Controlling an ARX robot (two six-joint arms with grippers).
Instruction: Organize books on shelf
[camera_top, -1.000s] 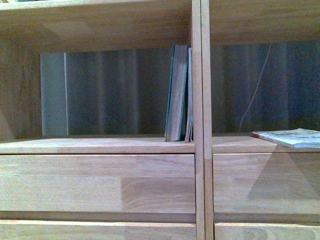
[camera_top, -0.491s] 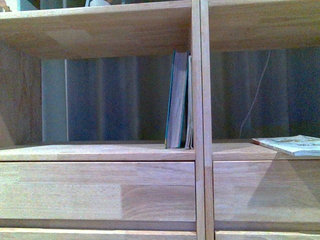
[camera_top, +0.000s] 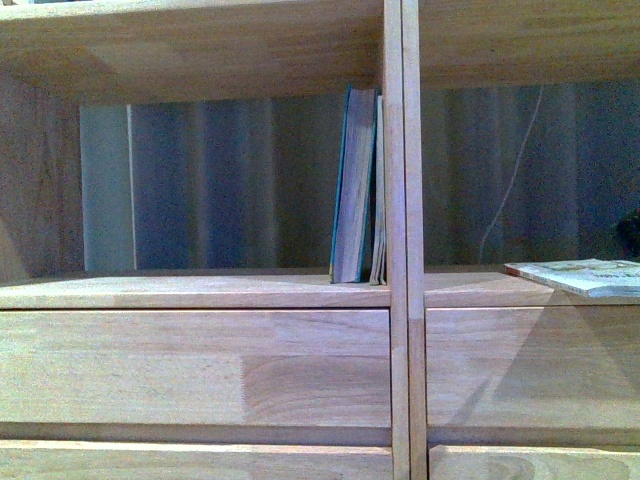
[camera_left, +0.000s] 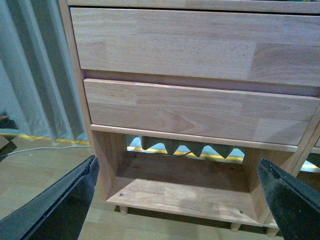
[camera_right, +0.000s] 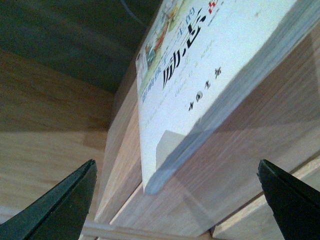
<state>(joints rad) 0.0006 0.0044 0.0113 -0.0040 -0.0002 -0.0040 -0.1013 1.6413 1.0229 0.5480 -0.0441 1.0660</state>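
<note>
The shelf (camera_top: 200, 291) fills the front view, with its central divider (camera_top: 403, 200) running upright between two open compartments. In the left-hand compartment the teal book (camera_top: 354, 190) stands upright with the pale booklet (camera_top: 379, 190) pressed between it and the divider, both resting on the board above a drawer front (camera_top: 190, 365). In the right-hand compartment the white paperback (camera_top: 585, 277) lies flat on the board, near its front edge, well apart from the other two. The right wrist view shows that paperback close up, cover upward with its Chinese title visible, and the right gripper (camera_right: 176, 165) spread wide with a dark finger on either side of the book's near corner, neither touching it. The left gripper (camera_left: 178, 164) is likewise spread wide and holds nothing; it hangs low in front of the shelf's lower drawers (camera_left: 200, 110), facing the bottom open compartment, a peg leg (camera_left: 123, 210), the floor (camera_left: 45, 170) and a pale curtain (camera_left: 40, 75) beside the shelf.
</note>
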